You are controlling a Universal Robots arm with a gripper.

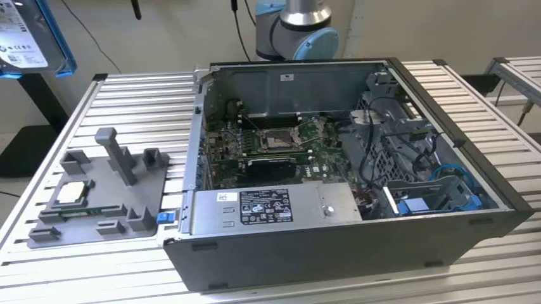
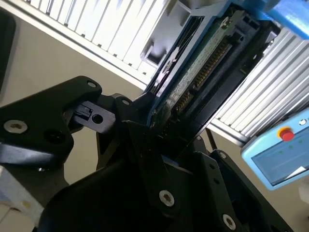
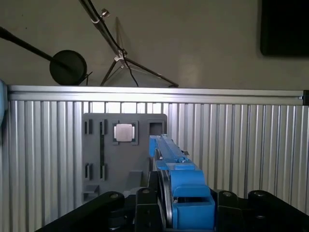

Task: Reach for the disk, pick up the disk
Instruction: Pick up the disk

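Note:
The disk [image 1: 25,38], silver-grey with a white label and a bright blue bracket, hangs high at the exterior view's upper left, off the table's corner. Both wrist views show it edge-on: its connector edge and blue frame [image 2: 203,72] run between the black fingers, and its blue bracket [image 3: 181,186] stands above the grey fixture plate. My gripper [image 2: 159,128] is shut on the disk, clamping its two flat sides. In the first wrist view the gripper [image 3: 166,208] holds it upright over the slatted table.
An open computer case [image 1: 439,228] fills the middle of the slatted table [image 1: 101,266], with a silver power supply [image 1: 266,206] inside. A grey fixture plate [image 1: 97,190] holds a small square chip [image 1: 72,193]. A blue pendant [image 2: 280,154] lies below; a tripod [image 3: 120,58] stands on the floor.

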